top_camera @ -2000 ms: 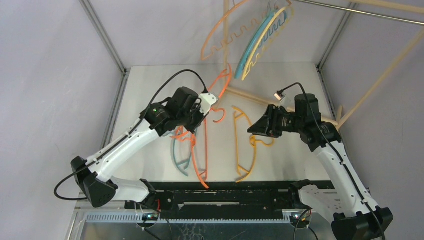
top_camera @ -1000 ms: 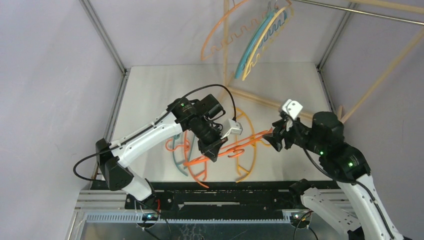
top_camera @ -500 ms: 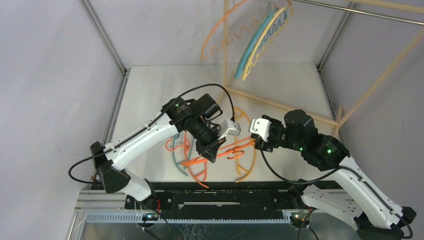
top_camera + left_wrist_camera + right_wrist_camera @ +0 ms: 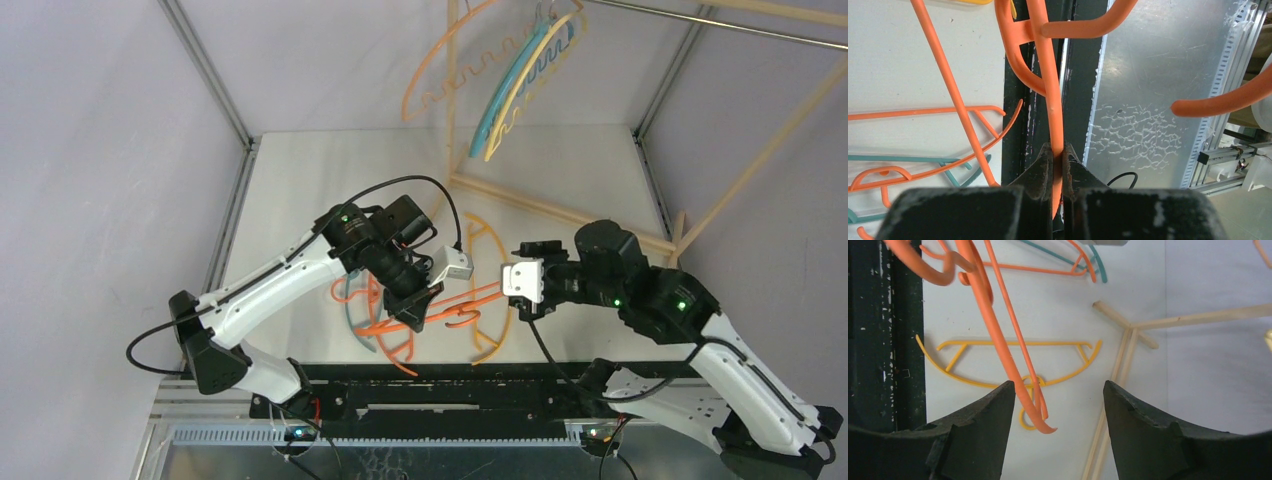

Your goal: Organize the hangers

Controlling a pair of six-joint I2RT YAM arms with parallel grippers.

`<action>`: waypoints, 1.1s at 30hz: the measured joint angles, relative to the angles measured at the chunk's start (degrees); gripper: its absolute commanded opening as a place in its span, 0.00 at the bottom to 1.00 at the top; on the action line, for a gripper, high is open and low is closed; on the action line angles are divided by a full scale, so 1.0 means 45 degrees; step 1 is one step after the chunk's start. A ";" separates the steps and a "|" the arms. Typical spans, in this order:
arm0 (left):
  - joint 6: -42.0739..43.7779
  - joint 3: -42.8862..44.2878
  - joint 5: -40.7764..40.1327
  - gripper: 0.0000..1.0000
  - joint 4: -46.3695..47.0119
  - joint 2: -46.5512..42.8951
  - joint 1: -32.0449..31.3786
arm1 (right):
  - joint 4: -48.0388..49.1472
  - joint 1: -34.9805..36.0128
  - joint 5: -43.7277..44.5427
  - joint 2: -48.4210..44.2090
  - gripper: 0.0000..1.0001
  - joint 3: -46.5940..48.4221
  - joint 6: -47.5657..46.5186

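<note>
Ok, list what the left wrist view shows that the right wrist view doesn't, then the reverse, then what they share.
Left wrist only: the left tool shut on the bar of the orange hanger, with the metal base plate below. Right wrist only: the right tool open, the hanger's tip between its fingers, plus the wooden rack poles. Both: that orange hanger, the teal hanger on the table and the black rail.

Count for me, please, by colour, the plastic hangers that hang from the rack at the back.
Peach-orange wavy-barred plastic hanger: 1
Teal-blue curved plastic hanger: 1
Pale yellow curved plastic hanger: 1
Total: 3
</note>
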 measured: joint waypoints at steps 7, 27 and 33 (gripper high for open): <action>0.0039 0.0010 -0.0126 0.00 0.0019 0.0097 0.0000 | -0.0933 0.0714 -0.0058 -0.0233 0.74 0.0816 0.0087; 0.0034 0.0311 -0.0641 0.00 -0.0005 0.0185 0.0000 | 0.1797 0.0743 0.0447 0.0588 0.73 -0.2429 0.0267; -0.0301 0.0311 -0.0889 0.00 0.0049 0.0087 0.0155 | 0.3293 -0.0087 0.0146 0.1137 0.31 -0.2807 0.0146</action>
